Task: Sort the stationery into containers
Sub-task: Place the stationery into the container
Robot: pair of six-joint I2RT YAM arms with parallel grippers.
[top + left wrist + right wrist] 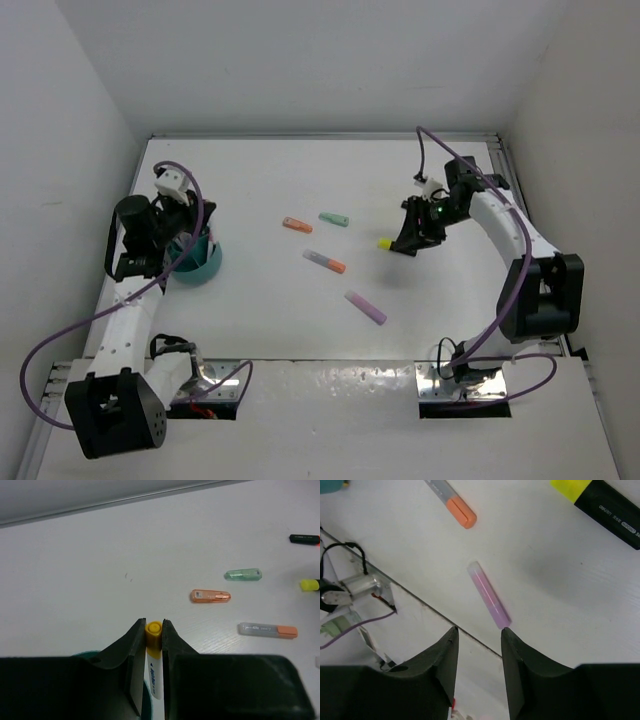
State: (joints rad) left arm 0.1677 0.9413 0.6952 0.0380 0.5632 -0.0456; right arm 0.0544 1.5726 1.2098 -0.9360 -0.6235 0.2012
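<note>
A round teal bowl sits at nine o'clock on the white table. The left gripper hangs directly over it, so whatever is inside the bowl is partly hidden. That gripper is clamped on a white marker with a yellow cap. The cap is pinched between the fingertips, and a sliver of teal rim shows below the jaws.

The left arm rises from its base at seven o'clock, elbow bent, wrist tipped down over the bowl. The right arm climbs the table's right edge from five o'clock and folds inward to about two o'clock. The right gripper points down at the table, jaws apart and gripping nothing.

A black highlighter with a yellow cap lies just beside the right gripper, at the gripper's nine o'clock.

Loose pens, nearest first, placed from the table's centre:
- A purple pen lies at five o'clock.
- A grey pen with an orange cap lies at the centre.
- An orange pen lies at eleven o'clock.
- A mint pen lies at twelve, near the orange one but not touching it
</note>
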